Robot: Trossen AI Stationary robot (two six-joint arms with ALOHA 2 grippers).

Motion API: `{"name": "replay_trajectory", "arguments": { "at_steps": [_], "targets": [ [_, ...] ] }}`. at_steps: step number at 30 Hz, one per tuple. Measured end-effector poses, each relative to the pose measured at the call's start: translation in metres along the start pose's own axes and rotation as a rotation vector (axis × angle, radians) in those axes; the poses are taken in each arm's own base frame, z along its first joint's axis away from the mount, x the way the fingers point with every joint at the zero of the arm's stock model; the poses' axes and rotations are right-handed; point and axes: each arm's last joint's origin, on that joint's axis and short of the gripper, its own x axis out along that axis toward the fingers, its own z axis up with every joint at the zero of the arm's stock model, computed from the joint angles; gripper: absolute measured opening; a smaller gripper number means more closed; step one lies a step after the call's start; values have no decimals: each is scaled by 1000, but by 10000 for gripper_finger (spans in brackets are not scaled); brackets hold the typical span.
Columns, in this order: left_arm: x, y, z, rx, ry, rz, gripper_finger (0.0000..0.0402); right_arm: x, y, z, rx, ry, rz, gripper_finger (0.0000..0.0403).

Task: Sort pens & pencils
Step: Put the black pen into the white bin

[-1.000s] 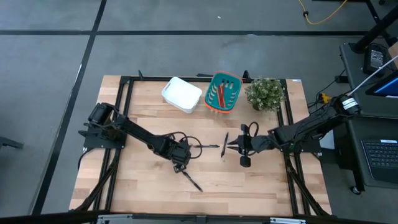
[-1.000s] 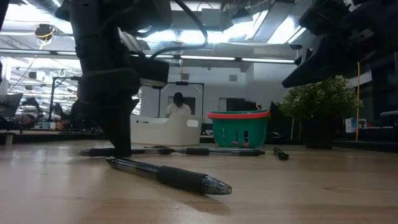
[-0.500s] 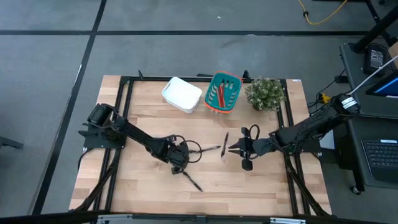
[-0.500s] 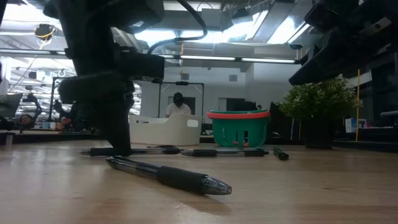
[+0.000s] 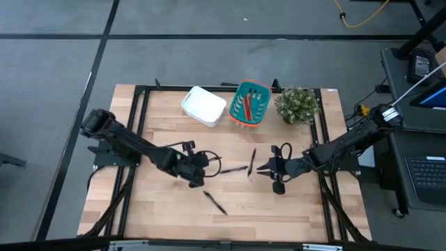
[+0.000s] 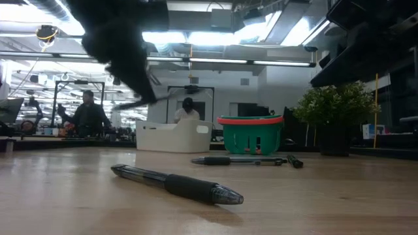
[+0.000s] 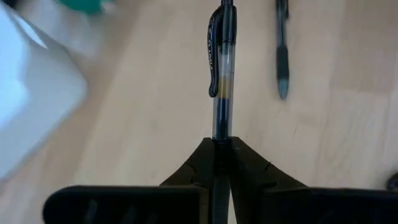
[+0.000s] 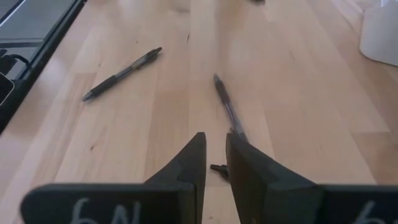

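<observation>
Now my left hand (image 7: 222, 155) has clamped shut on a clear-barrelled pen (image 7: 221, 81) and lifted it off the bench (image 5: 293, 209), bound for sorting; my right hand (image 5: 259, 168) waits nearly closed, empty, near two pens.

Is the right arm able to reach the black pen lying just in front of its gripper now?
Probably yes: the right gripper sits beside that pen with bare table between. The left gripper is busy, shut on another pen.

Pale wood table (image 5: 279, 209) (glossy plastic pens (image 6: 176, 184))
</observation>
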Motion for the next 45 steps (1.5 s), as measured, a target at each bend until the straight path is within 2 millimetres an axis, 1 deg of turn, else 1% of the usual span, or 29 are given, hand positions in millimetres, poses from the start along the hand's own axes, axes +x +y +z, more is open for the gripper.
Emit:
{"name": "replay_trajectory", "arguments": {
  "at_steps": [5, 8, 10, 13, 18, 22, 26, 31, 37, 40, 45],
  "targets": [
    [-24, 11, 7, -17, -109, 68, 21, -1, 4, -1, 4, 2, 15, 64],
    [-35, 13, 6, -23, -165, 106, 21, -2, 6, -2, 11, 3, 25, 64],
    [-40, 14, 4, -19, -197, 135, 21, -3, 8, -3, 6, 4, 33, 64],
    [-40, 17, 1, -29, -218, 178, 21, -4, 10, -3, 21, -2, 26, 64],
    [-35, 25, 0, -59, -243, 273, 21, -6, 13, -4, 12, -23, -17, 64],
    [-29, 38, 5, -53, -248, 367, 21, -7, 14, -4, 10, -28, -26, 64],
    [-21, 55, 11, -64, -236, 464, 21, -7, 14, -4, 11, -28, -27, 64],
    [-8, 81, 18, -36, -167, 548, 21, -7, 13, -4, 33, -29, -27, 65],
    [8, 114, 23, -13, -46, 529, 21, -7, 13, -4, 33, -29, -27, 65],
    [13, 127, 25, 17, -7, 516, 21, -7, 13, -4, 33, -29, -27, 65],
    [23, 147, 31, 62, 24, 376, 21, -7, 13, -4, 33, -29, -27, 65]
  ]
}}
